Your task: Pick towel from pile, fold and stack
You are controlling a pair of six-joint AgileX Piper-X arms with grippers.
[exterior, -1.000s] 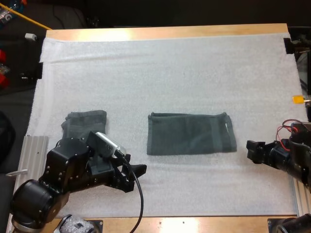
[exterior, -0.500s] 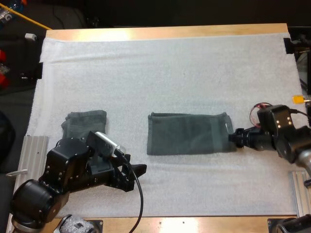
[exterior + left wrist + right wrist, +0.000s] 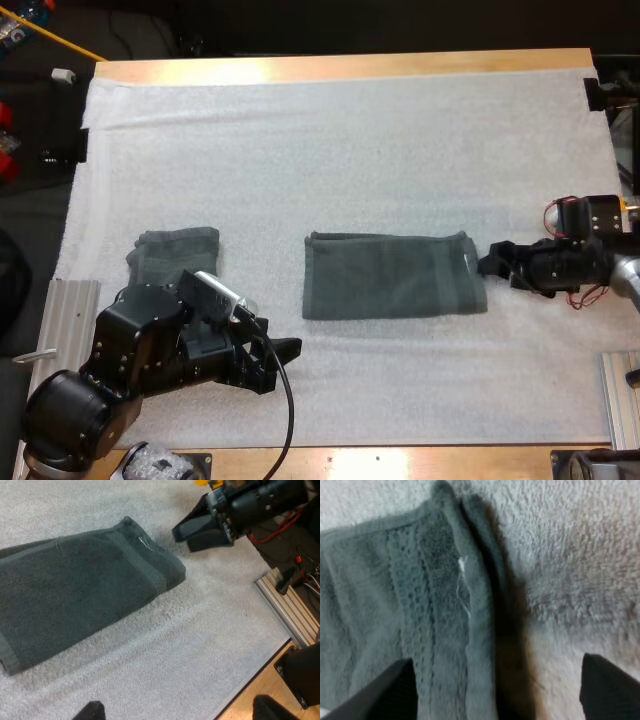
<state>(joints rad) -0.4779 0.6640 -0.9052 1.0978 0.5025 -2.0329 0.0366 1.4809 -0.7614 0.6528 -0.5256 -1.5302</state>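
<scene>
A dark grey-green towel (image 3: 395, 276), folded into a long rectangle, lies flat in the middle of the white mat (image 3: 350, 150). A second folded towel (image 3: 172, 252) rests at the left, its near part hidden by my left arm. My left gripper (image 3: 284, 351) hovers near the front, left of the long towel (image 3: 85, 595), with its fingertips (image 3: 93, 711) open and holding nothing. My right gripper (image 3: 496, 262) is just off that towel's right end (image 3: 445, 605), open, one finger (image 3: 387, 690) over the cloth and the other over the mat. From the left wrist, the right gripper (image 3: 199, 529) shows beside the towel's corner.
Ribbed metal rails sit at the mat's left front (image 3: 70, 300) and right front (image 3: 620, 390). The wooden table edge (image 3: 340, 68) runs along the far side. Red wires hang at the right arm near the mat's right border.
My right gripper swung in from the front right to the long towel's right end, then shifted slightly toward the far side. The left arm and both towels stayed still.
</scene>
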